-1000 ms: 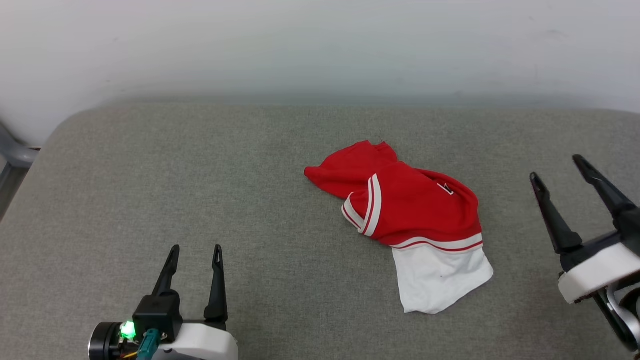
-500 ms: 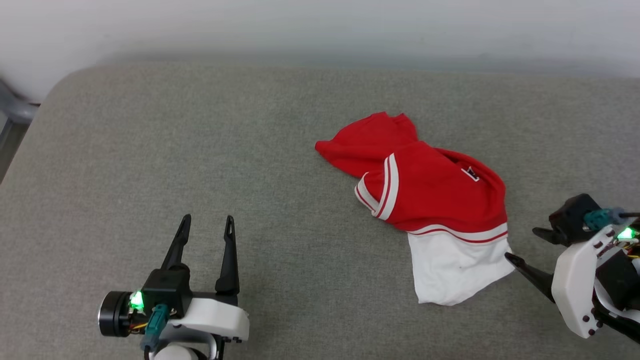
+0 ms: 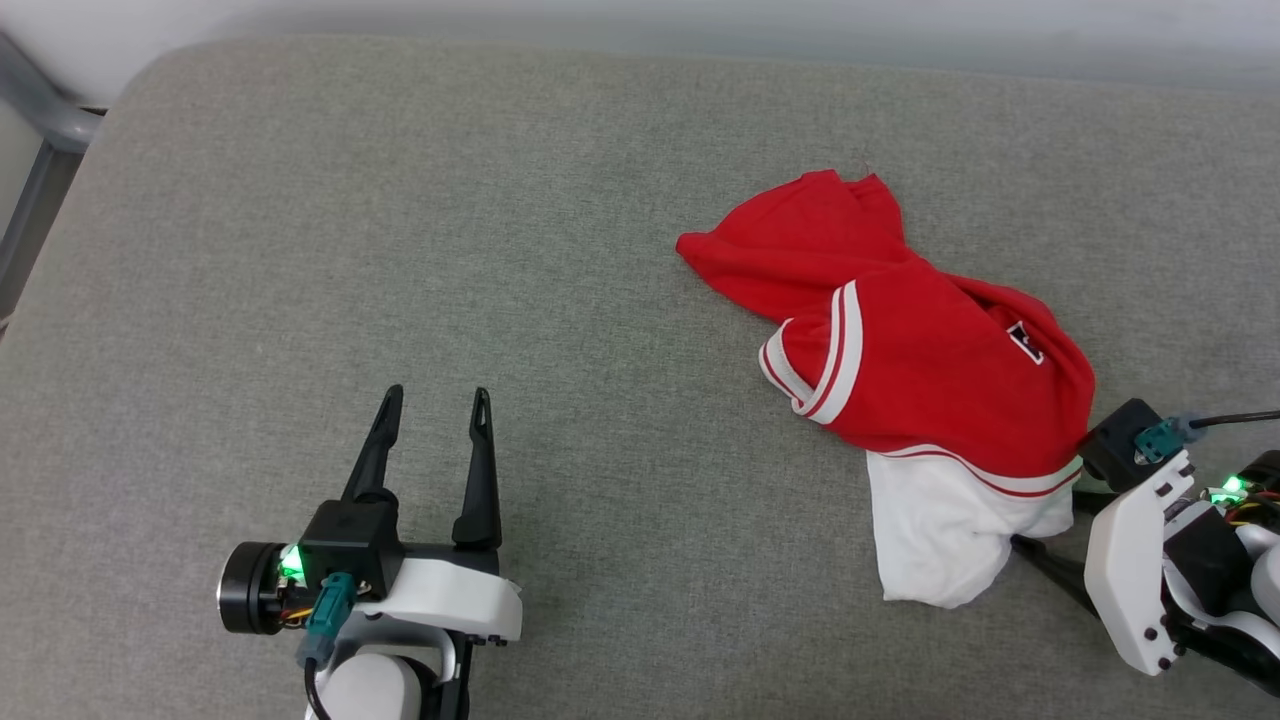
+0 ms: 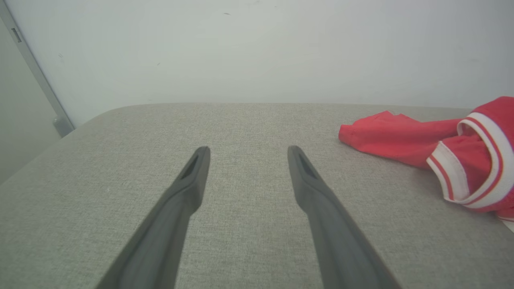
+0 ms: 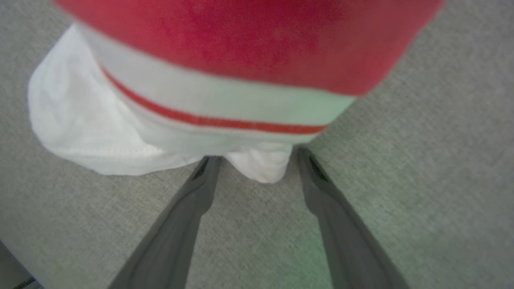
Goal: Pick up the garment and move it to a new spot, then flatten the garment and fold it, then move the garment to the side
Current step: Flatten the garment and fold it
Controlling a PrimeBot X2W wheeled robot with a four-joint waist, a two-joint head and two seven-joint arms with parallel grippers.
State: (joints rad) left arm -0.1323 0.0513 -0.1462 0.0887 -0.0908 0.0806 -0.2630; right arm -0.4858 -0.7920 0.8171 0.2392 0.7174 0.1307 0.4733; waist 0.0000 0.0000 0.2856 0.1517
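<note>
Grey fabric-covered surface (image 3: 300,250), rounded far corners, pale wall (image 4: 241,48) right behind its far edge. Grey metal bar (image 3: 45,140) off the far-left corner, outside the work area.

Garment (image 3: 900,330): red jersey, crumpled in a heap on the surface, right of centre. Red body bunched up, red-white striped trim (image 3: 838,350) folded over on top, one white sleeve (image 3: 940,520) spilling out at the near end. Tiny bit of black, white-outlined lettering (image 3: 1025,340) peeks from a crease; rest of print hidden.

Right claw (image 5: 255,160): spread wide, low over the surface at the near-right end of the heap, tips at the sleeve edge w/ a small lobe of white cloth between them. Not pinching anything. Can't tell if the tips touch the cloth.

Left claw (image 3: 437,395): spread, empty, above bare fabric, well apart from the garment, to its left.

Progress (my est.): nothing done yet. Looks like approach for 1st pickup. Garment not lifted, not flat, no fold. To do: grab, carry to new spot, flatten, fold, shift aside, i.e. all of it.

Obstructions: none seen on the surface besides the garment. Plenty of bare grey to the left for a new spot. Only worry: a grip on the sleeve alone may lift the sleeve & drag the rest.
</note>
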